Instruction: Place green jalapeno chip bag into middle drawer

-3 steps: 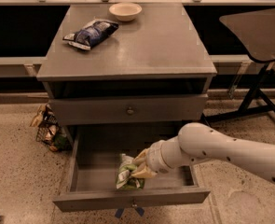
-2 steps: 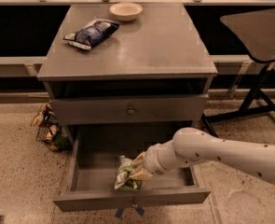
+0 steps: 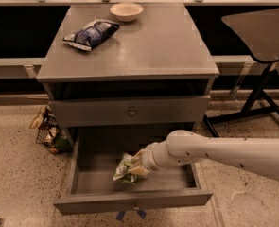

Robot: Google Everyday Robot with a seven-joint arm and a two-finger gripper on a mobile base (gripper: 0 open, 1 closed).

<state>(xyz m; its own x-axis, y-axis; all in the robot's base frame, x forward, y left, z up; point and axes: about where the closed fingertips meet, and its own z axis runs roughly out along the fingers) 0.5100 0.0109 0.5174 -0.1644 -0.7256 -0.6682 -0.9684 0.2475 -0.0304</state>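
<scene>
And there's the green chip bag (image 3: 126, 170), small, crumpled and puffy, pale green with white patches, pinched at its right end in the jaws of the gripper (image 3: 138, 165). It hangs tilted inside the middle drawer (image 3: 129, 201), about midway across and nearer the front, though whether it touches the floor can't be told. The drawer itself, wide and grey, stands pulled well out, with a small round knob on its front and two blue tape tabs on the floor below.

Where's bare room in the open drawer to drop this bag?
Bare floor between the drawer's left wall and the green chip bag, and along the front panel. Crowded on the right, where the gripper holding the bag and its arm reach in.
</scene>
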